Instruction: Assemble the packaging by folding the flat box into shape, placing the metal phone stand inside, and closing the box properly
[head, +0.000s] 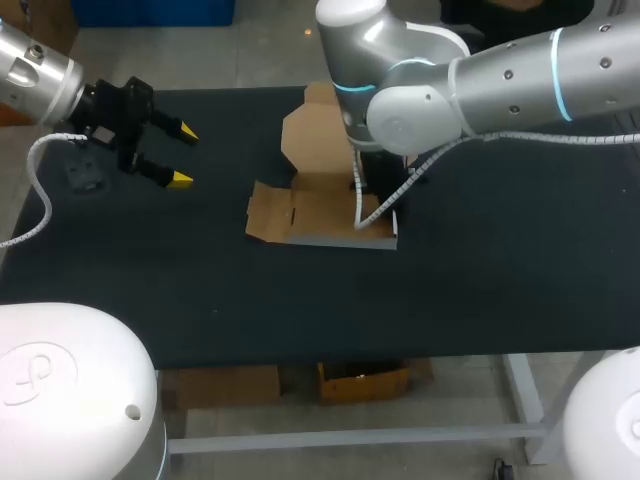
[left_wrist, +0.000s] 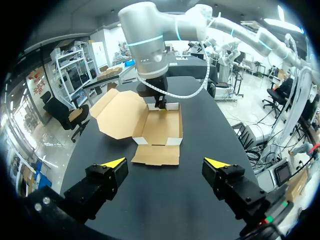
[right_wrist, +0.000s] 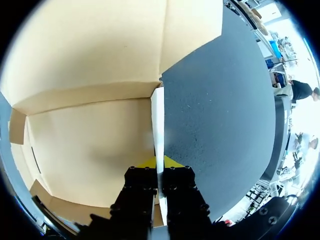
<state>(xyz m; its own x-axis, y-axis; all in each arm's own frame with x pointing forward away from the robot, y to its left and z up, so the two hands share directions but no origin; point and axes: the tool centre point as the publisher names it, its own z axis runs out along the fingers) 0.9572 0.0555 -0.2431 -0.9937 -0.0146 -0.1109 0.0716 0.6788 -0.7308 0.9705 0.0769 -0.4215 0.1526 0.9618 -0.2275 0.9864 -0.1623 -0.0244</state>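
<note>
The brown cardboard box (head: 320, 215) lies half folded at the table's middle, lid flap (head: 315, 135) raised behind and a left flap (head: 268, 212) flat. My right gripper (right_wrist: 160, 164) is shut on the box's thin, white-edged side wall (right_wrist: 157, 120), with the box's inside (right_wrist: 90, 145) beside it. From the left wrist that same gripper (left_wrist: 160, 103) shows at the box's (left_wrist: 150, 125) far wall. My left gripper (head: 184, 155) hangs open over the table's left, well apart from the box; its fingers (left_wrist: 114, 162) hold nothing. A small dark object (head: 85, 172), perhaps the stand, lies under the left arm.
The black table top (head: 480, 280) spreads bare to the right of the box and in front of it. My right arm (head: 480, 90) crosses above the table's back right. The table's front edge (head: 400, 355) runs well in front of the box area.
</note>
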